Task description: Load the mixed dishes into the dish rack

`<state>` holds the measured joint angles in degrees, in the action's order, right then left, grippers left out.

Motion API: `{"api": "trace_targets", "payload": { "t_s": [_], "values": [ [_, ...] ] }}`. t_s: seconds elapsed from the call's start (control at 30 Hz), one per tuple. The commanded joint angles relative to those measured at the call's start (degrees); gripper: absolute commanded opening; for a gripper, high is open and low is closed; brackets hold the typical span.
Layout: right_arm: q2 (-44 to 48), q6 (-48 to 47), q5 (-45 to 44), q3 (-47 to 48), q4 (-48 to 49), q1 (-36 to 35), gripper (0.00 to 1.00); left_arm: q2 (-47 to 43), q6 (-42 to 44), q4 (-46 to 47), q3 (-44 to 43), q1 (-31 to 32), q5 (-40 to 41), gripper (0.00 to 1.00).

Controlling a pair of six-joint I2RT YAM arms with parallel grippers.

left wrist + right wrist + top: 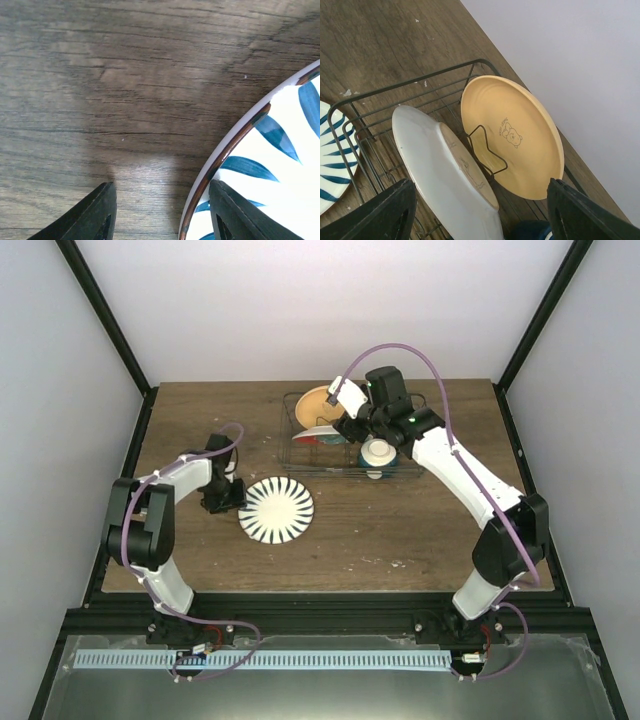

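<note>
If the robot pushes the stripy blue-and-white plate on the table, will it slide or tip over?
It would probably slide, not tip: the stripy plate lies flat on the smooth wooden table. It looks glazed and hard, so likely stiff, slippery and breakable if dropped. Its low rim gives the left tool little to pinch.

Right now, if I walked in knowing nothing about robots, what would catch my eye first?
Probably the white plate with blue leaf stripes lying flat on the wooden table, the left gripper straddling its rim. Then the orange-yellow plate with a tiny bear drawing, standing upright in the wire dish rack at the back, next to a leaning plate under the open right gripper.
</note>
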<state>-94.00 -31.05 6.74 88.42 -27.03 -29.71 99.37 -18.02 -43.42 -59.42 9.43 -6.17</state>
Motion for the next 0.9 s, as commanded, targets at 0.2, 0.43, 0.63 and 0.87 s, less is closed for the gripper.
{"api": "trace_targets", "payload": {
  "t_s": [0.2, 0.43, 0.63, 0.87],
  "values": [
    [-1.01, -2.74, -1.29, 0.76, -0.52, -0.44, 0.73, 3.77, -1.14, -1.73, -0.30, 2.78, 6.77, 0.40],
    [-0.37, -2.33, -1.38, -0.71, -0.48, -0.45, 0.73, 4.08, -0.53, -1.21, 0.04, 2.87, 4.90, 0.18],
    [0.64, 2.37, 0.66, -1.85, -2.21, -0.45, 0.73, 3.98, 1.24, -0.17, 1.46, 2.82, -0.13, 0.00],
    [0.66, 8.24, 3.93, -3.14, -3.97, -0.48, 0.73, 0.00, 4.13, 0.57, 5.12, 2.85, -5.65, 0.00]
  ]
}}
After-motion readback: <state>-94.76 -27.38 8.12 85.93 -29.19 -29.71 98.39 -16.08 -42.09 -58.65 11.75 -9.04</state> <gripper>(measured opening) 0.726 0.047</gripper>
